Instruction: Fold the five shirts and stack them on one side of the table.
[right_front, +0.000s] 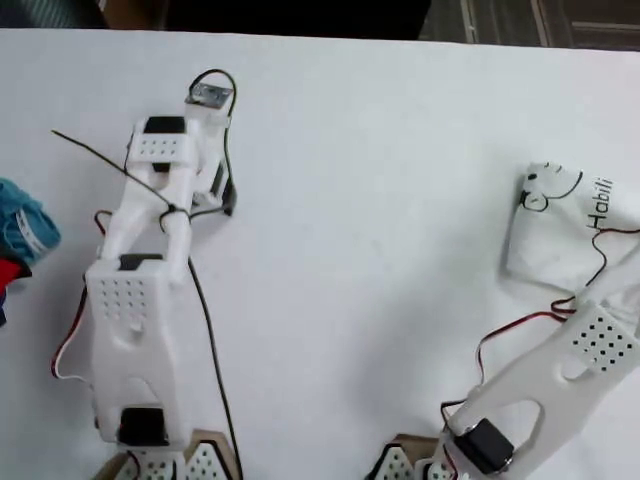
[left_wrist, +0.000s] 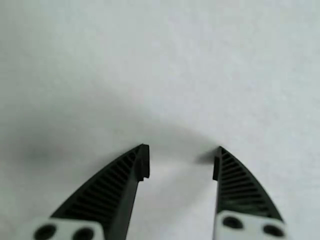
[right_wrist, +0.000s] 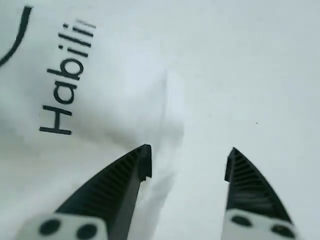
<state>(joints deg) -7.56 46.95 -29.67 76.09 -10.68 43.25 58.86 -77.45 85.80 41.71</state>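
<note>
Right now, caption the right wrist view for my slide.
Open right pincer over the edge of a white shirt on the table.

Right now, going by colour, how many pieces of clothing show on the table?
white shirt: 1
teal garment: 1
red garment: 1
Total: 3
The teal and red ones are cut off at the high view's edge, so I cannot tell whether they are shirts or whether more lie beyond them.
</note>
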